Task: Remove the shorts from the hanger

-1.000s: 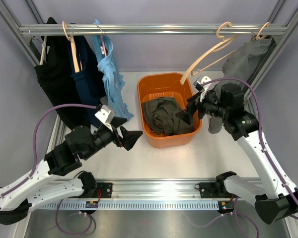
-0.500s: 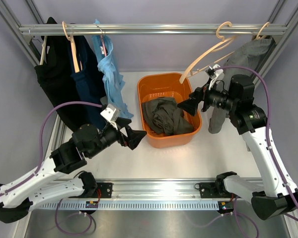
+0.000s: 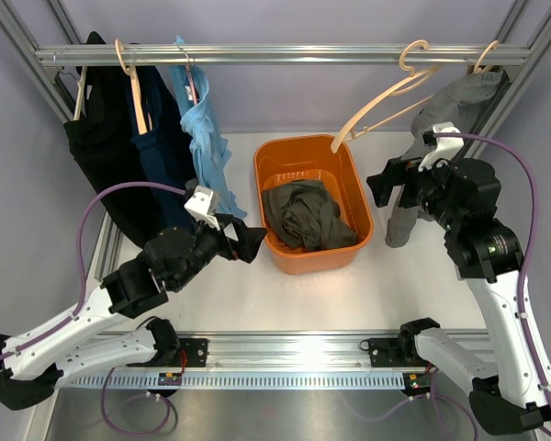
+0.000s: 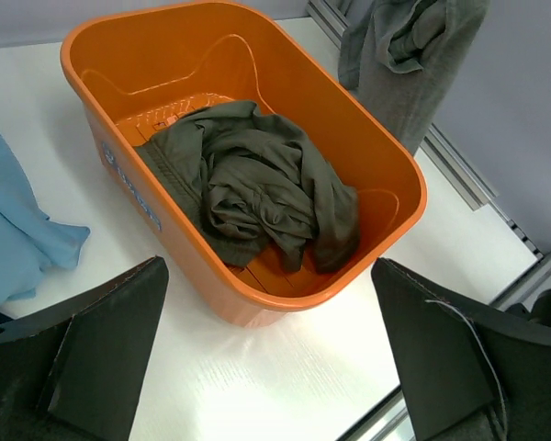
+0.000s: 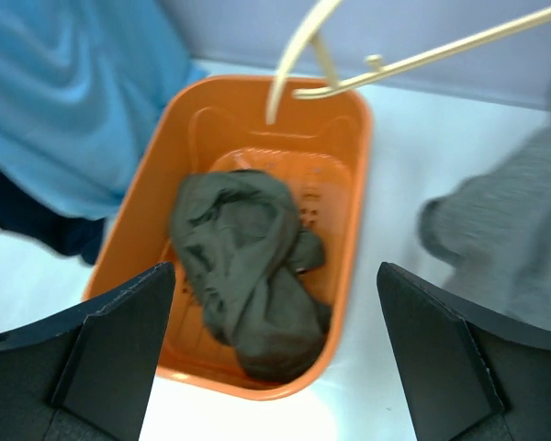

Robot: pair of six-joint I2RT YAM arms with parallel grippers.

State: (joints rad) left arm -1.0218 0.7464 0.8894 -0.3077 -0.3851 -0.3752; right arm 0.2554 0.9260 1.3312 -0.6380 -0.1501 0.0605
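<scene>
The dark olive-green shorts lie crumpled inside the orange basket, off the hanger. They also show in the left wrist view and the right wrist view. The bare pale beige hanger hangs tilted from the top rail, its lower arm tip above the basket's far rim; part of it shows in the right wrist view. My left gripper is open and empty, just left of the basket. My right gripper is open and empty, raised to the right of the basket.
A grey garment hangs on a hanger at the right. A light blue garment and dark clothes hang at the left of the rail. Metal frame posts stand on both sides.
My right gripper has lifted and drawn back to the right, away from the basket. My left gripper has shifted slightly up and toward the basket. The shorts stay in the basket.
</scene>
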